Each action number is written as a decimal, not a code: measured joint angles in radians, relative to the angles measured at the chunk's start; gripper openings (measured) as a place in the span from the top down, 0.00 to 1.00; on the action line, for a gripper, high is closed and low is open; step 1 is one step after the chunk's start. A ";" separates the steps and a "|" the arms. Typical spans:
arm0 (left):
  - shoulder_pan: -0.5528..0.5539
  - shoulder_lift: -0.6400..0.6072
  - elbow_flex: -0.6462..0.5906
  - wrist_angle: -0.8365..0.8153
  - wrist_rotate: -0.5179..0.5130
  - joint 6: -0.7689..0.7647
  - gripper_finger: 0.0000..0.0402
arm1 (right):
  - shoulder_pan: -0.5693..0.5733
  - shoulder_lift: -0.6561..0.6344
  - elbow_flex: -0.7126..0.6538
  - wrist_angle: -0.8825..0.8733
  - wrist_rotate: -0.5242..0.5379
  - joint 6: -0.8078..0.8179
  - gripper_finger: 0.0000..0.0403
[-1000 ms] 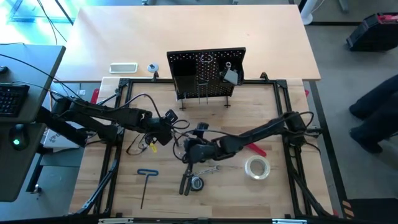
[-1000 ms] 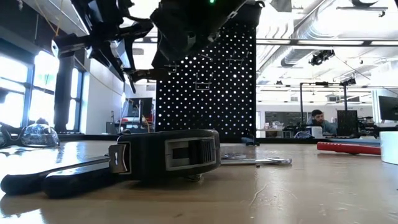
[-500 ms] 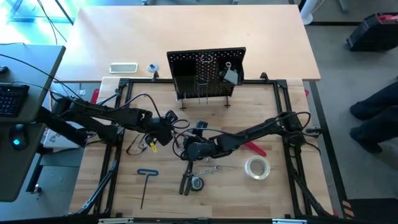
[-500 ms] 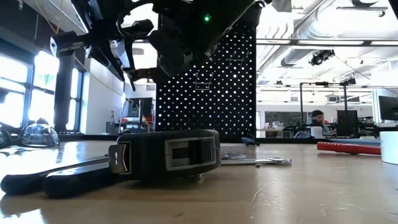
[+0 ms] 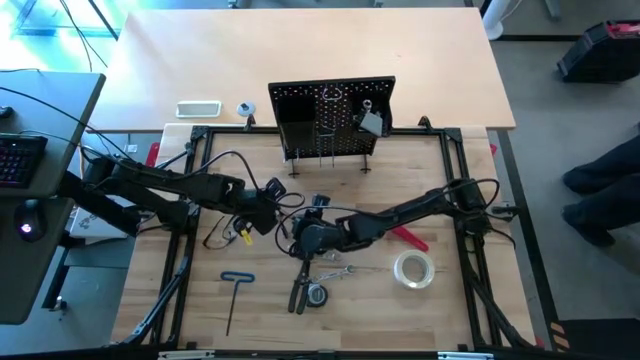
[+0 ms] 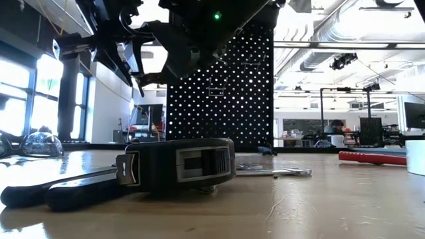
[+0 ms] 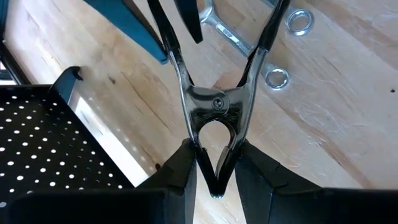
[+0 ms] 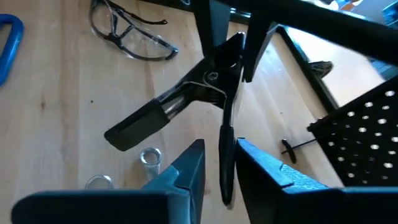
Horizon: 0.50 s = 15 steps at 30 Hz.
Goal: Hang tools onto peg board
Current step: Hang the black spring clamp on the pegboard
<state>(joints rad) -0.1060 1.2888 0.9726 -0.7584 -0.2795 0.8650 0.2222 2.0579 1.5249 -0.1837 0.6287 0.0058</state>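
Hanging over the middle of the bench (image 5: 450, 300), well apart from the upright peg board (image 5: 330, 120) at its far edge, a metal spring clamp (image 7: 214, 106) was gripped at its jaw tips by the left gripper (image 7: 214, 180), fingers clamped, while the right gripper (image 8: 221, 171) had its fingers closed on one arm. The handover would be judged best done if one grip were confirmed firm before the other was released. The grips were shown only in the wrist views, the clamp being hidden beneath the arms in the high view.
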 joint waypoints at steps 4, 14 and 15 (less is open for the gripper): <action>0.000 0.000 0.000 0.000 0.001 0.000 0.82 | -0.009 0.000 0.000 -0.003 -0.029 0.020 0.85; -0.001 0.001 -0.001 0.005 0.005 -0.027 0.82 | -0.013 -0.001 0.000 -0.032 -0.002 0.042 0.97; -0.001 0.001 -0.001 0.007 0.004 -0.027 0.82 | -0.012 -0.001 0.000 -0.037 0.002 0.045 0.97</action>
<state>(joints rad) -0.1066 1.2900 0.9718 -0.7512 -0.2760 0.8379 0.2098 2.0571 1.5249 -0.2210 0.6307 0.0509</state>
